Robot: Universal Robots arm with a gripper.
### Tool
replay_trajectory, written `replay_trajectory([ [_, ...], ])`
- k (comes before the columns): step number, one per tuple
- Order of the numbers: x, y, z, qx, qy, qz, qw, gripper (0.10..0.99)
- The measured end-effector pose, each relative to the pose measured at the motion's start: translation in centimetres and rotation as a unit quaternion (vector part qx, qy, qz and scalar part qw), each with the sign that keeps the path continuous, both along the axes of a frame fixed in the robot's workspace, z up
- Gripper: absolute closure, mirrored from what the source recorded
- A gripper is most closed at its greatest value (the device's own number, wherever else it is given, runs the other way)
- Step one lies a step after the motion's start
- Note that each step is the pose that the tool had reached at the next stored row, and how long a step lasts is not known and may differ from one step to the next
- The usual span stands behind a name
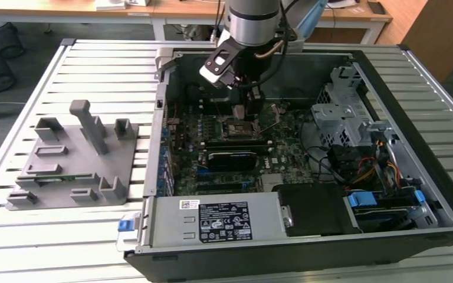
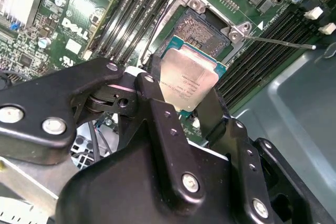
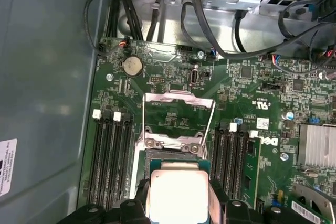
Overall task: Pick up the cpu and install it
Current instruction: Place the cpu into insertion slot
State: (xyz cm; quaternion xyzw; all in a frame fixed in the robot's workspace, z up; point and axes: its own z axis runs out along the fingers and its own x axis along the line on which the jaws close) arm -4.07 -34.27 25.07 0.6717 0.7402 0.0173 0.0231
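Pinching flat silvery cpu (image 2: 189, 74), black hand (image 2: 181, 97)

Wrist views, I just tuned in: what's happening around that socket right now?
The arm's tool is shut on the cpu, gripping it by two opposite edges. It holds the chip over the open socket on the motherboard, inside the computer case. The socket's cover plate is flipped up and its lever is swung clear. The cpu is not yet seated.

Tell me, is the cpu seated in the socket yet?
No, the gripper holds the cpu clear of the open, empty socket.
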Motion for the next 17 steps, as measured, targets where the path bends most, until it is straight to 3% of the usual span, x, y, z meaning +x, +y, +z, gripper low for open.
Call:
replay_trajectory([
  [7, -0.06, 0.0, -0.6, 0.0, 0.0, -0.021, 0.9998, 0.561],
  [17, -0.06, 0.0, -0.98, 0.0, 0.0, -0.023, 0.9997, 0.561],
])
